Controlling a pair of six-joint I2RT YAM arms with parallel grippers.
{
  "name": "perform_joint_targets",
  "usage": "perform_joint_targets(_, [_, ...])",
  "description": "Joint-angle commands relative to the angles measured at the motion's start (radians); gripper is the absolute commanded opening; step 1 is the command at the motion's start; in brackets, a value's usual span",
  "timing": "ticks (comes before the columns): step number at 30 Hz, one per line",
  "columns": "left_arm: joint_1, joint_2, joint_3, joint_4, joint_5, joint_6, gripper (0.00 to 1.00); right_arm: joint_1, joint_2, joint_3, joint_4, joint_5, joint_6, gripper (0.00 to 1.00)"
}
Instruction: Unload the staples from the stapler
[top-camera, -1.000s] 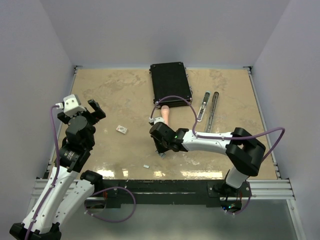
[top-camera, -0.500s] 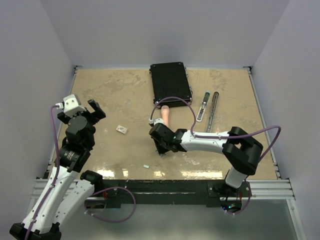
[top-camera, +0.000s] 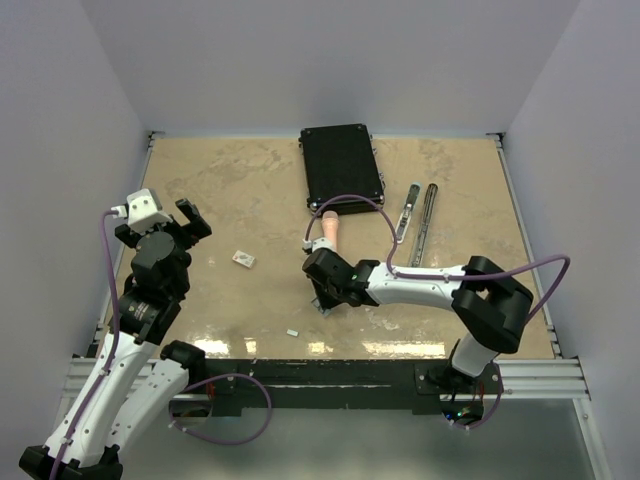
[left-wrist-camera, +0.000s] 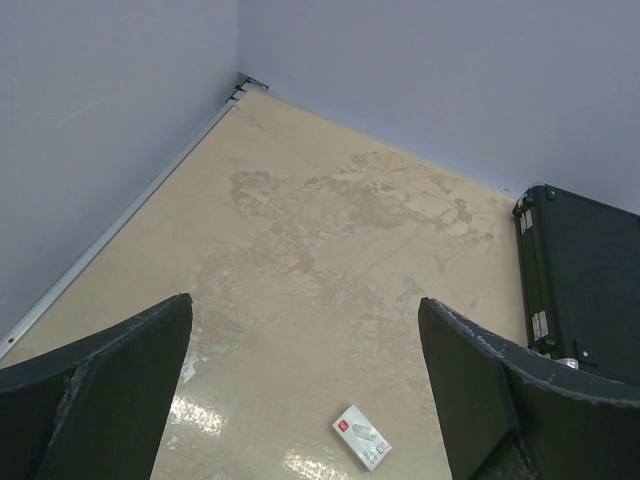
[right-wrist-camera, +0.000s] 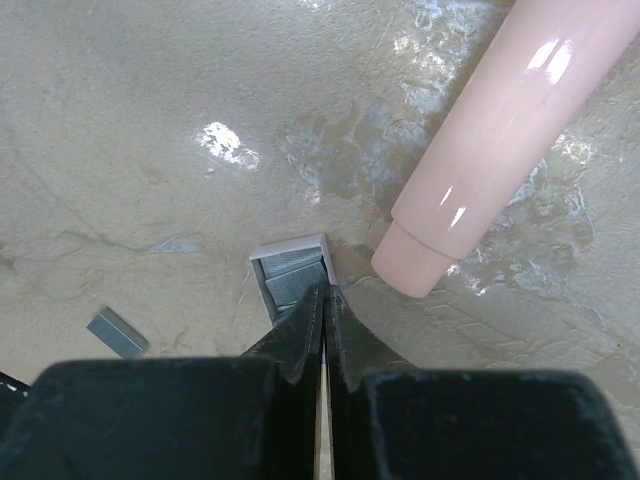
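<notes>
In the right wrist view a small pale open staple box lies on the table, with grey staples (right-wrist-camera: 296, 281) packed inside. My right gripper (right-wrist-camera: 325, 290) is shut, its tips down at the box's right wall, over the staples. From above, the right gripper (top-camera: 322, 298) hides most of the staple box; only a bluish bit (top-camera: 324, 310) shows. One loose staple block (right-wrist-camera: 117, 332) lies to the left, also seen from above (top-camera: 293, 332). My left gripper (top-camera: 175, 222) is open and empty, held high at the far left (left-wrist-camera: 305, 310).
A pink stick (top-camera: 329, 232) lies just beyond the right gripper, its end close to the staple box. A black case (top-camera: 341, 167) sits at the back. Two long metal strips (top-camera: 417, 215) lie at the right. A small white card (top-camera: 244, 259) lies left of centre (left-wrist-camera: 361, 438).
My right gripper has shifted very slightly to the right over the staple box. The left arm has not moved.
</notes>
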Motion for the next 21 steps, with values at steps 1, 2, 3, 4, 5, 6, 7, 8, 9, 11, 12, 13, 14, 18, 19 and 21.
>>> perform_joint_targets(1, [-0.004,0.004,-0.005,0.042,-0.016,0.013,1.00,0.004,-0.053,0.019,-0.017,0.035,0.006,0.00])
perform_joint_targets(2, [-0.005,0.003,-0.005,0.043,-0.016,0.012,1.00,0.004,-0.055,0.022,-0.019,0.035,0.006,0.00])
perform_joint_targets(3, [-0.004,0.004,-0.005,0.042,-0.016,0.013,1.00,0.004,-0.055,0.026,-0.022,0.035,0.006,0.00])
perform_joint_targets(4, [-0.004,0.003,-0.005,0.042,-0.016,0.013,1.00,0.004,-0.055,0.032,-0.025,0.036,0.001,0.00])
perform_joint_targets(5, [-0.004,0.003,-0.005,0.042,-0.016,0.012,1.00,0.004,-0.055,0.036,-0.026,0.038,-0.002,0.00])
perform_joint_targets(6, [-0.004,0.004,-0.005,0.042,-0.016,0.012,1.00,0.005,-0.057,0.037,-0.023,0.030,-0.005,0.00])
perform_joint_targets(7, [-0.004,0.003,-0.005,0.042,-0.016,0.013,1.00,0.005,-0.066,0.036,-0.010,0.019,-0.019,0.00])
perform_joint_targets(8, [-0.005,0.003,-0.005,0.042,-0.016,0.012,1.00,0.008,-0.073,0.033,-0.002,-0.002,-0.023,0.00])
perform_joint_targets(9, [-0.004,0.001,-0.005,0.042,-0.016,0.012,1.00,0.010,-0.083,0.026,0.010,-0.016,-0.029,0.00])
perform_joint_targets(11, [-0.004,0.001,-0.005,0.042,-0.015,0.012,1.00,0.019,-0.096,0.025,0.037,-0.066,-0.051,0.05])
perform_joint_targets(12, [-0.004,0.001,-0.005,0.042,-0.016,0.012,1.00,0.027,-0.096,0.031,0.040,-0.068,-0.059,0.07])
perform_joint_targets(13, [-0.004,0.001,-0.005,0.043,-0.016,0.010,1.00,0.045,-0.093,0.037,0.038,-0.067,-0.060,0.13])
perform_joint_targets(14, [-0.004,0.001,-0.006,0.042,-0.016,0.012,1.00,0.053,-0.090,0.043,0.038,-0.064,-0.062,0.15])
perform_joint_targets(18, [-0.004,-0.003,-0.006,0.040,-0.022,0.012,1.00,0.085,-0.066,0.083,0.026,-0.067,-0.036,0.24])
perform_joint_targets(19, [-0.004,-0.003,-0.006,0.040,-0.022,0.010,1.00,0.091,-0.058,0.092,0.014,-0.070,-0.025,0.26])
perform_joint_targets(21, [-0.004,-0.003,-0.006,0.039,-0.025,0.009,1.00,0.094,-0.018,0.124,-0.017,-0.059,0.048,0.32])
